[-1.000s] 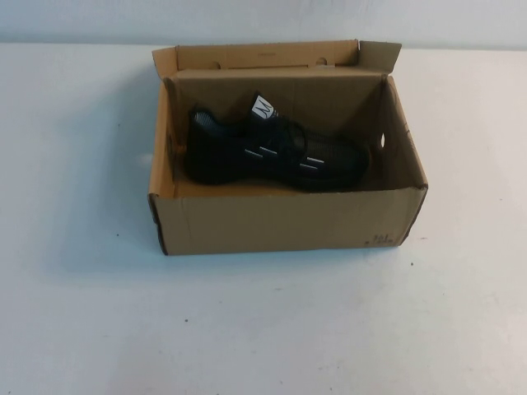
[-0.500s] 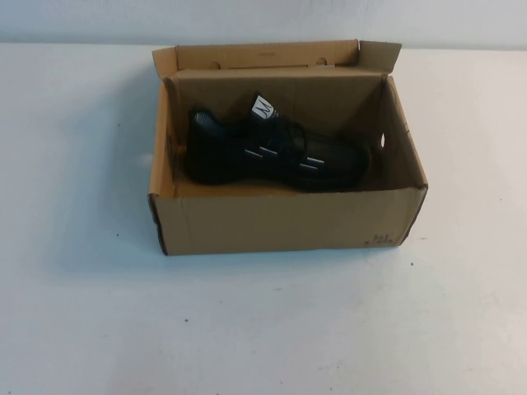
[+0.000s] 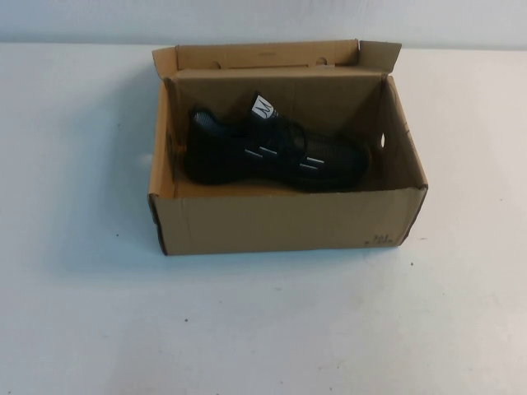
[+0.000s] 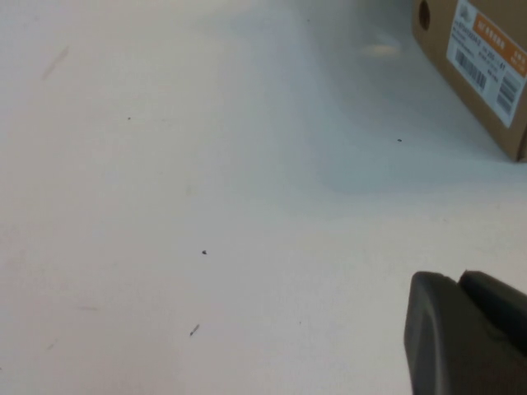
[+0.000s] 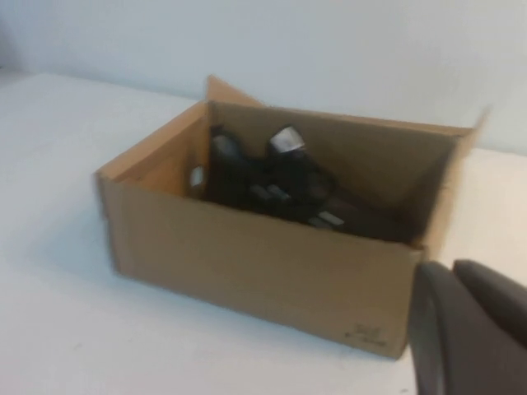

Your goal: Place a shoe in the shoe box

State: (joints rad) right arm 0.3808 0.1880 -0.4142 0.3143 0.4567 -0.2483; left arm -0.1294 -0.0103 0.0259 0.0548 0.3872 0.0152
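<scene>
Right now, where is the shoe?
In the high view the shoe lies inside the open shoe box, toward its far wall, heel on the robot's left. The left gripper and right gripper sit clear of the box.

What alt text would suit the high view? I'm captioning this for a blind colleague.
A black mesh-knit sneaker lies inside an open brown corrugated cardboard shoe box on a white table, toe toward the robot's right, the flap lid standing open at the far side. Neither the left gripper nor the right gripper appears in this view.
</scene>
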